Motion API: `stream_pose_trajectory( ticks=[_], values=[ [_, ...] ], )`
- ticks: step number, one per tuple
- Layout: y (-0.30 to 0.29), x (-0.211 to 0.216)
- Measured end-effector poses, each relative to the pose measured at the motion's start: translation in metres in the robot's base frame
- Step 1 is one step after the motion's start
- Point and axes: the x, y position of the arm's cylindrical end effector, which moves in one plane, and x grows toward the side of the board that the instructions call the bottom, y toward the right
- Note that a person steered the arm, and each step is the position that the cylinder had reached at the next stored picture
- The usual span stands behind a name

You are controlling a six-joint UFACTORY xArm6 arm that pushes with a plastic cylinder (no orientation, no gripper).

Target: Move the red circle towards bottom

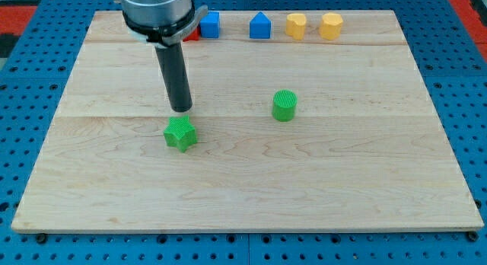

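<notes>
A red block [193, 33] shows only as a sliver at the view's top, mostly hidden behind the arm's head, so I cannot make out its shape. My tip [181, 110] rests on the board well below it, just above the green star [180, 134]. A green cylinder [284, 105] stands to the right of the tip.
Along the view's top edge stand a blue cube [210, 24], a blue house-shaped block [260, 26], a yellow cylinder-like block [296, 25] and a yellow hexagon [331, 26]. The wooden board [251, 181] lies on a blue pegboard.
</notes>
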Motion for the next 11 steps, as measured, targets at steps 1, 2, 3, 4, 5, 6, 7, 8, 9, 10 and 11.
stream_pose_trajectory(
  ticks=[1,2,3,4,5,6,7,8,9,10,11],
  values=[
    [-0.045,-0.047],
    [-0.094,-0.098],
    [-0.132,-0.154],
    [-0.12,-0.202],
    [-0.056,-0.22],
    [0.009,-0.213],
    [0.047,-0.202],
    [0.034,-0.208],
    [0.024,-0.223],
    [-0.012,-0.22],
    [-0.069,-0.211]
  ],
)
